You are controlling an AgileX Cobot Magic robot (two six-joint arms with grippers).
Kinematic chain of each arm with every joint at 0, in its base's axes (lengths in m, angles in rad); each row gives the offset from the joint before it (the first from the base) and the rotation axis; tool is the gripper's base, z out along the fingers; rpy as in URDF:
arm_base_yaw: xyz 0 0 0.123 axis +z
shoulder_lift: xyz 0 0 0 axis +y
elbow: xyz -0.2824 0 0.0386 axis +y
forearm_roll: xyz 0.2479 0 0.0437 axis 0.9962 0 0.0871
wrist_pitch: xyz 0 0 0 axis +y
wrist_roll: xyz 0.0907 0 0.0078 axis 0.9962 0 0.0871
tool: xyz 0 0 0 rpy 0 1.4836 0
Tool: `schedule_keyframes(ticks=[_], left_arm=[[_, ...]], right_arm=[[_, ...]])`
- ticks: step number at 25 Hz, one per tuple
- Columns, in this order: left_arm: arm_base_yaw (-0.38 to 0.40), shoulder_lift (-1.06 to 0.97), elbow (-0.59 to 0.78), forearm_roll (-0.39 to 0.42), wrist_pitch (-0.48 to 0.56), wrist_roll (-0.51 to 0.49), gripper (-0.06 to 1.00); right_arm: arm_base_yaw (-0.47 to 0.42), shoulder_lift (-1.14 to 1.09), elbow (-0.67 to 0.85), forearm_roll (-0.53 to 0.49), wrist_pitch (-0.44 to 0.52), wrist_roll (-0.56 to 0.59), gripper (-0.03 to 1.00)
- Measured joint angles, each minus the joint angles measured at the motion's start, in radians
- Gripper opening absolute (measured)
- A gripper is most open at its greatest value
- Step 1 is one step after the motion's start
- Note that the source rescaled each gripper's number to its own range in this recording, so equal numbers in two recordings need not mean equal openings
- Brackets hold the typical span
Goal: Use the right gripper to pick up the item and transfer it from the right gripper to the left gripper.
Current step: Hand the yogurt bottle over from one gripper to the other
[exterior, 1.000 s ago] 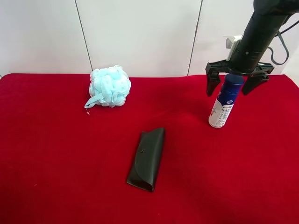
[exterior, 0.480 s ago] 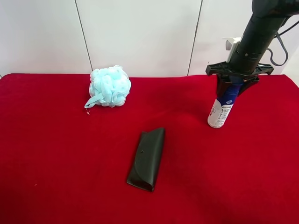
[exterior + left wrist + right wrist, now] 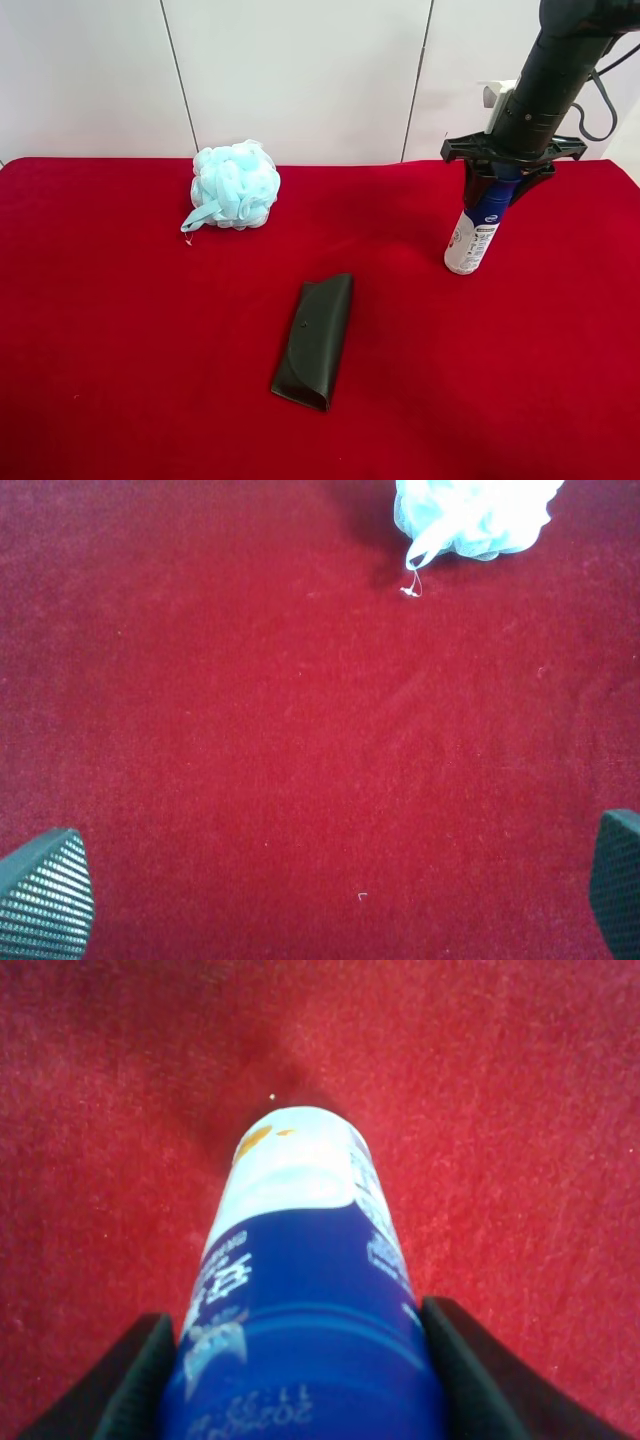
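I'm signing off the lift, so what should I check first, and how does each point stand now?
1. Right gripper closed on the bottle at its blue top: ok.
2. Grip firm enough to lift: cannot tell.
3. Bottle base on the red cloth, not yet lifted: ok.
4. Left gripper open for the handover: ok.
5. Sponge and glasses case apart from the bottle: ok.

My right gripper (image 3: pixel 297 1325) clamps the bottle (image 3: pixel 300 1260), my two black fingers (image 3: pixel 135 1385) pressing its dark blue upper part from either side. Past my fingertips its white lower body reaches the red cloth (image 3: pixel 520 1110).
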Motion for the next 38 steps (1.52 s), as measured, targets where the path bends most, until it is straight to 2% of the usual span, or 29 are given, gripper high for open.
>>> schedule_keyframes(ticks=[13,18,24,29,34,38], left_arm=[[0.0,0.0,0.0,0.0,0.0,0.0,1.0],[0.0,0.0,0.0,0.0,0.0,0.0,1.0],[0.0,0.0,0.0,0.0,0.0,0.0,1.0],[0.0,0.0,0.0,0.0,0.0,0.0,1.0],[0.0,0.0,0.0,-0.005,0.0,0.0,1.0],[0.0,0.0,0.0,-0.031,0.0,0.024,1.0]], right_arm=[[0.028,-0.187,0.0,0.014,0.066,0.0,0.01],[0.102,-0.234,0.0,0.039,0.094,0.0,0.01],[0.178,-0.267,0.0,0.16,0.117,-0.016,0.01],[0.255,-0.279,0.0,0.21,0.136,-0.033,0.01],[0.37,-0.279,0.0,0.247,0.127,-0.037,0.01],[0.439,-0.279,0.0,0.316,0.086,-0.047,0.01]])
